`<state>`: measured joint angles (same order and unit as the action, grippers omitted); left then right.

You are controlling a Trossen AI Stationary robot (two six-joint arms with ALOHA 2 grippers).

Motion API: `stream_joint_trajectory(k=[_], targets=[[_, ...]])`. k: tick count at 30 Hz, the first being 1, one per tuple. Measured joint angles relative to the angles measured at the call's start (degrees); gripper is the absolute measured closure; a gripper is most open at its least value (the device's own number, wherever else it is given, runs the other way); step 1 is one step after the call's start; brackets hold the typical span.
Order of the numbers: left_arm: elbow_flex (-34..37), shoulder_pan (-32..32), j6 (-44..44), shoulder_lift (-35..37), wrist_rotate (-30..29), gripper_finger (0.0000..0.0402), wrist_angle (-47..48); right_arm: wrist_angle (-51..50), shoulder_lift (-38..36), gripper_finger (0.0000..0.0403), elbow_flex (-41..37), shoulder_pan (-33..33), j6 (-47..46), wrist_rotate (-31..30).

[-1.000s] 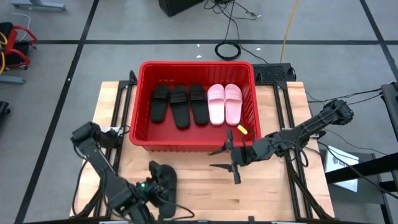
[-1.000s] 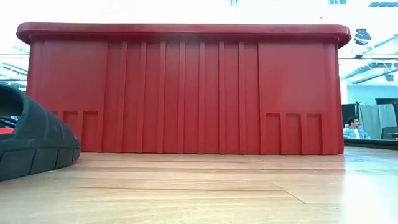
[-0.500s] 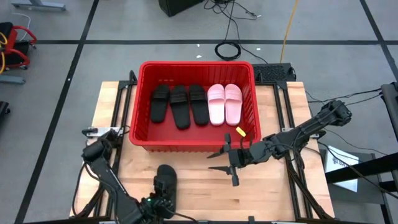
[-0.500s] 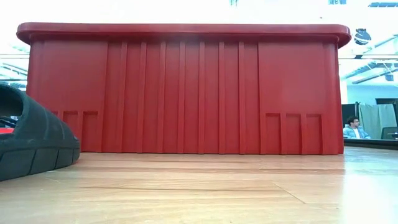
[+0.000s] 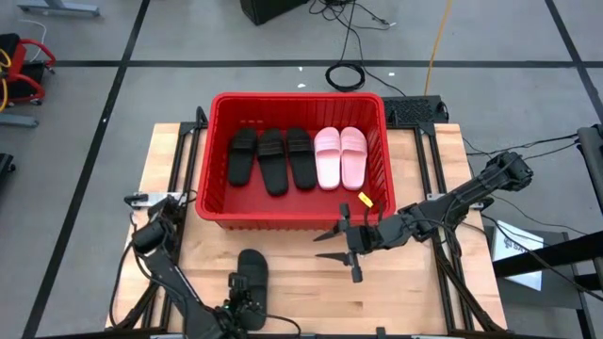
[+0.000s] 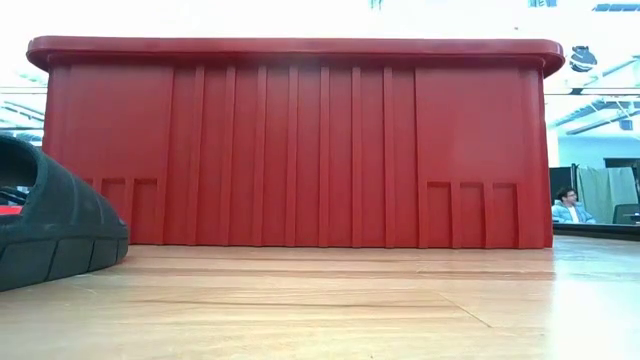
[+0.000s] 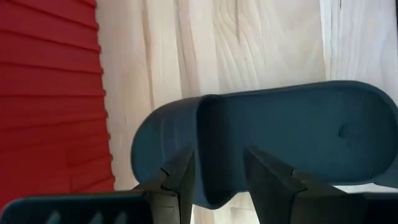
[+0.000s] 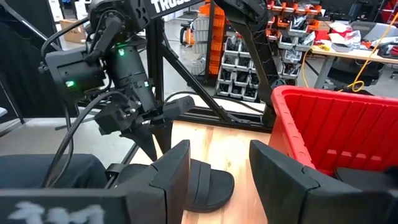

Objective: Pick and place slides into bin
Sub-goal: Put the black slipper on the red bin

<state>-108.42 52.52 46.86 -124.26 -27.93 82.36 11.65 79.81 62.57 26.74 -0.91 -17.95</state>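
Observation:
The red bin (image 5: 297, 218) stands at the table's middle and holds three black slides (image 5: 271, 158) and two pale pink slides (image 5: 339, 156). One black slide (image 5: 252, 268) lies flat on its sole on the wood, near of the bin. It also shows in the low view (image 6: 50, 230) and the right wrist view (image 8: 208, 183). My left gripper (image 7: 214, 180) is partly shut and points down over this slide's middle. Its fingers straddle the edge of the wide strap (image 7: 205, 143). My right gripper (image 5: 332, 245) is open and empty to the right of the slide. My left gripper's fingers (image 7: 177, 180) stand on either side of the strap's edge, coming from above. I cannot tell whether they touch it. The slide lies flat on the table.
Bare wood lies between the slide and the bin's near wall (image 6: 300, 150), and more to the right of my right gripper. Arm frames stand at both table sides. Shelves and a person (image 6: 568, 205) show in the room beyond.
My left arm has folded lower, and its gripper has gone toward the table's near edge, over the middle of the loose black slide. The slide has stayed where it was. My right gripper has hardly moved.

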Motion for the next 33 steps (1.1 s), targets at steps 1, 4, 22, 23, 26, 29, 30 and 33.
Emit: stream_joint_trajectory(k=[1,4,22,23,26,29,30,33], targets=[[0.0,-0.01,-0.02,-0.22,0.14,0.0274,-0.02,-0.01,0.0,0.0248,0.0,0.0,0.0,-0.01],[0.0,-0.04,-0.14,-0.31,0.07,0.0274,0.0,-0.15,0.0,0.0248,0.0,0.0,0.0,-0.01],[4.86,-1.04,-3.38,-0.31,-1.88,0.0241,-3.81,-0.8,0.02,0.0248,0.0,0.0,0.24,0.02],[5.28,-1.36,-3.38,-0.31,-1.32,0.0241,-3.7,-0.8,0.02,0.0248,0.0,0.0,0.24,0.02],[6.15,-1.98,-3.06,-0.31,-0.8,0.024,-3.89,-0.8,0.02,0.0248,0.0,0.0,0.25,0.02],[7.69,-2.7,-4.48,-0.31,-0.78,0.024,-5.97,-0.8,0.02,0.0248,0.0,0.0,0.26,0.02],[8.29,-2.98,-5.11,-0.31,-0.67,0.024,-6.65,-0.8,0.02,0.0248,0.0,0.0,0.26,0.02],[10.18,-4.05,-5.91,-0.31,-0.62,0.024,-7.86,-0.85,0.02,0.0248,0.0,0.0,0.26,0.04]])
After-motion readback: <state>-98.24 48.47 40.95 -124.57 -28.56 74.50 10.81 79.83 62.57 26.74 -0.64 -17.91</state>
